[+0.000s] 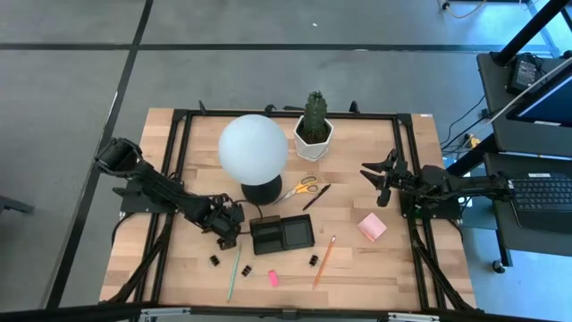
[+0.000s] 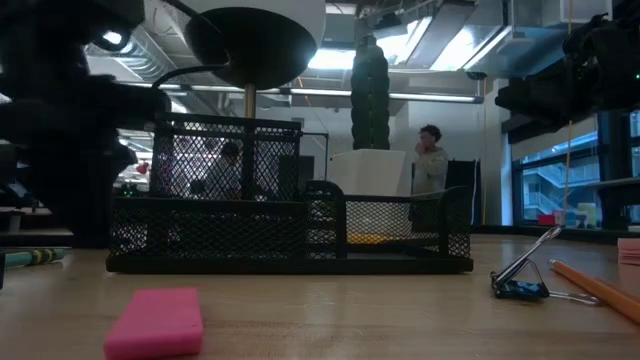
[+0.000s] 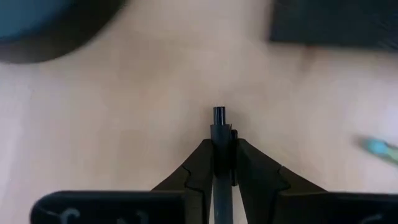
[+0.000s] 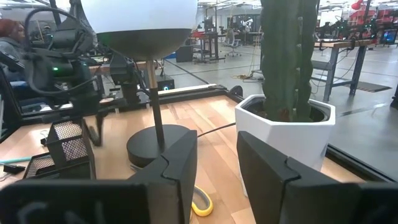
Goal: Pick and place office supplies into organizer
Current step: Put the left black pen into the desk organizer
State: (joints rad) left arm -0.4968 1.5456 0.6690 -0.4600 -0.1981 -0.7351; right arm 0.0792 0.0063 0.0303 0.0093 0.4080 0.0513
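My left gripper (image 1: 229, 234) (image 3: 219, 144) points steeply down over the wood just left of the black mesh organizer (image 1: 281, 234) (image 2: 290, 235), shut on a black pen (image 3: 219, 124). My right gripper (image 1: 377, 175) (image 4: 216, 168) waits open and level at the table's right side, touching nothing. Loose on the table lie yellow-handled scissors (image 1: 305, 186), another black pen (image 1: 316, 197), a pink sticky-note pad (image 1: 372, 226), an orange pencil (image 1: 323, 261), a green pencil (image 1: 234, 271), a pink eraser (image 1: 273, 278) (image 2: 155, 322) and black binder clips (image 1: 214, 260) (image 2: 520, 282). My left gripper pinches the black pen between its two fingers, near one end. The pen runs along the fingers, and its end (image 3: 219, 113) sticks out a little past the fingertips toward the table. Whether that end touches the wood I cannot tell.
A white globe lamp (image 1: 254, 148) on a round black base (image 1: 262, 192) stands just behind the organizer, close to my left gripper. A potted cactus (image 1: 314, 125) stands at the far middle. People show in the room beyond the table.
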